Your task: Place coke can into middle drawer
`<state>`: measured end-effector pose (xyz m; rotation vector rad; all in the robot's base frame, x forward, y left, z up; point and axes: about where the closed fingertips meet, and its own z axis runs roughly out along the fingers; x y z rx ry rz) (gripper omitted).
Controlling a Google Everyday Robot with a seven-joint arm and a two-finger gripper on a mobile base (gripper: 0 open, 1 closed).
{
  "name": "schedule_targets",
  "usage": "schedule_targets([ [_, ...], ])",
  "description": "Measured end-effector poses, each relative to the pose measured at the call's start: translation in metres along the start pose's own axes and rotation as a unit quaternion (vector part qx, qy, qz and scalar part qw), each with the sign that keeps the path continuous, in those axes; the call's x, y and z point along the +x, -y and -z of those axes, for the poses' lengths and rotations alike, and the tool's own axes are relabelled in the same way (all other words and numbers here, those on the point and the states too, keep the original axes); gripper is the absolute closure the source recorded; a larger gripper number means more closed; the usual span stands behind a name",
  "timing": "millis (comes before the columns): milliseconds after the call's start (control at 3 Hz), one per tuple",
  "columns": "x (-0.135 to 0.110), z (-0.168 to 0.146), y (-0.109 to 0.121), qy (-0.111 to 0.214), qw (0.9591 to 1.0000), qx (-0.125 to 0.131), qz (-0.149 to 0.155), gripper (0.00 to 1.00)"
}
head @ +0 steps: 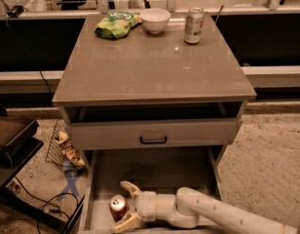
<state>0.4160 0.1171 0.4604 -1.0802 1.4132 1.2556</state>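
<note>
The coke can (118,207), orange-red with a silver top, stands upright on the pale floor of the pulled-out middle drawer (155,172), near its front left corner. My gripper (120,206) reaches in from the right, low over the drawer floor. Its two fingers are spread, one behind the can and one in front of it, with the can between them. The white arm runs off the bottom right of the view.
A closed drawer front with a black handle (153,140) sits above the open drawer. On the cabinet top stand a green chip bag (116,24), a white bowl (155,20) and a pale can (193,25). A wire basket (62,147) and cables lie on the floor to the left.
</note>
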Motion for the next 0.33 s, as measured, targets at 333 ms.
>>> schedule_targets([
  [333,0.0,0.0,0.0,0.0,1.0,0.0,0.0,0.0],
])
